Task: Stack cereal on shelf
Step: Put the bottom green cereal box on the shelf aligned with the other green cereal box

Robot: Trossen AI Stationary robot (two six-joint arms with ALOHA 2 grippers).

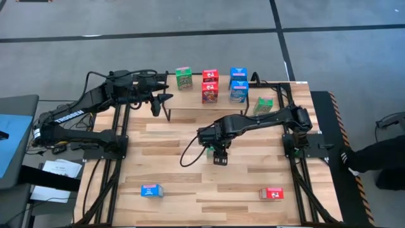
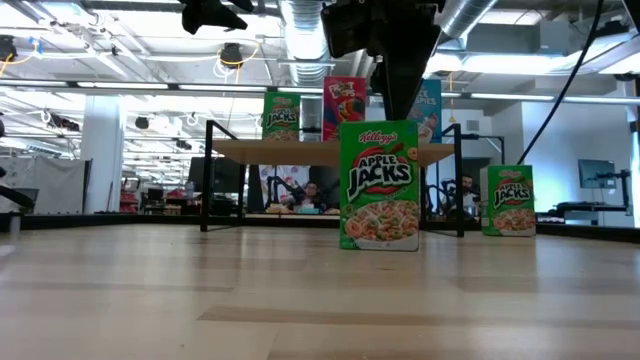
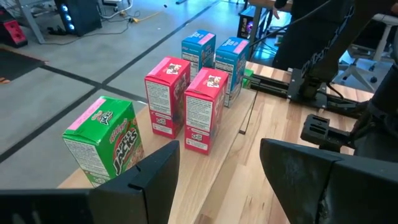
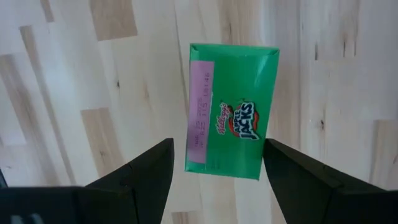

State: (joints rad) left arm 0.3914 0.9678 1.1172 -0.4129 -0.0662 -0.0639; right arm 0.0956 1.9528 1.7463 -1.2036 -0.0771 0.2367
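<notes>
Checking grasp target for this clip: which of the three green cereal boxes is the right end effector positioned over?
The green box standing mid-table, directly beneath the open right end effector; the other green boxes sit on the shelf and beside its right end.

Right claw (image 1: 219,156) hangs open over upright green box (image 2: 379,186) mid-worktop (image 1: 190,183), clear wood all round it. Shelf (image 1: 209,107): five boxes, reds and blues each two deep, almost to front edge. Left claw (image 1: 159,101) open by shelf's left end.

Green Apple Jacks box (image 4: 233,111) with a pink top strip, on a pale slatted-wood worktop (image 4: 93,74); red (image 3: 168,93) and blue boxes (image 3: 198,53).
</notes>
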